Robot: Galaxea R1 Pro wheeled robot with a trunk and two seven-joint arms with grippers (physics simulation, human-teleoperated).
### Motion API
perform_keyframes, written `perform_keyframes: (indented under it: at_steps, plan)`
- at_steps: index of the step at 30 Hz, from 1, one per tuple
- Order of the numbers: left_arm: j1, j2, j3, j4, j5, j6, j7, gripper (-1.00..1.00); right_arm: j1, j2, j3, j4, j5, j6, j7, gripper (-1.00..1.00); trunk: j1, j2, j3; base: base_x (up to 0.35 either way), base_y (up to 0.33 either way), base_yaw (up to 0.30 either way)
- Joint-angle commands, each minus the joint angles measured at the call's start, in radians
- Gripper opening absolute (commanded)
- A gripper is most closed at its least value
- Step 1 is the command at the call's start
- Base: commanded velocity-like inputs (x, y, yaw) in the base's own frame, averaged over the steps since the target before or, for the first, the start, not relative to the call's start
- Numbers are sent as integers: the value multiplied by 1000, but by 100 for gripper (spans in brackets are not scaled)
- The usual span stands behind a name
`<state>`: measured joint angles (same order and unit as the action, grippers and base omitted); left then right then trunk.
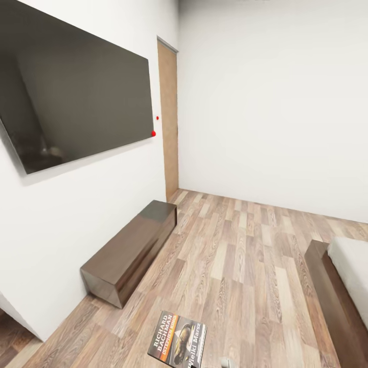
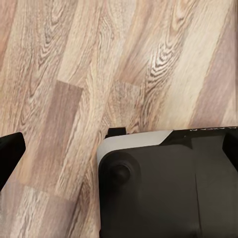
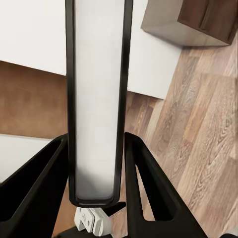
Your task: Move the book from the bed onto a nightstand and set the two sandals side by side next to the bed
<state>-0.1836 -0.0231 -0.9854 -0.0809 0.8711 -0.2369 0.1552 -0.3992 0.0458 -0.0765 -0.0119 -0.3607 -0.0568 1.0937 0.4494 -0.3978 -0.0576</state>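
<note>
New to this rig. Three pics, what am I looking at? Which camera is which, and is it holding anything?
These are simulator renders from a wheeled robot with two arms, each ending in two-fingered jaws.

The big picture is from the head camera, looking forward and down into a bedroom: a dark wall screen, a door, a long brown bench cabinet on the wood floor, and the bed's corner at the right.

The other two come from cameras at each wrist. The right wrist view looks along the right gripper, whose jaws are shut on a book seen edge-on. The same book shows its cover low in the head view. The left wrist view shows floor and part of the robot's body; I cannot tell how those jaws stand.
</note>
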Motion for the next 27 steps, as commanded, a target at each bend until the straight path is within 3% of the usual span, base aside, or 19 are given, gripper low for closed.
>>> perform_keyframes:
  at_steps: [1, 27]
  plan:
    - [-1, 0, -9, -1, 5, -2, 6, 100, -1, 0, -9, 1, 8, -6, 1, -100, 1, -2, -2, 0, 0, -286]
    - [-1, 0, -10, 0, 5, -2, 6, 100, -1, 0, -8, 1, 8, -6, 1, -100, 1, -2, -2, 0, 0, -292]
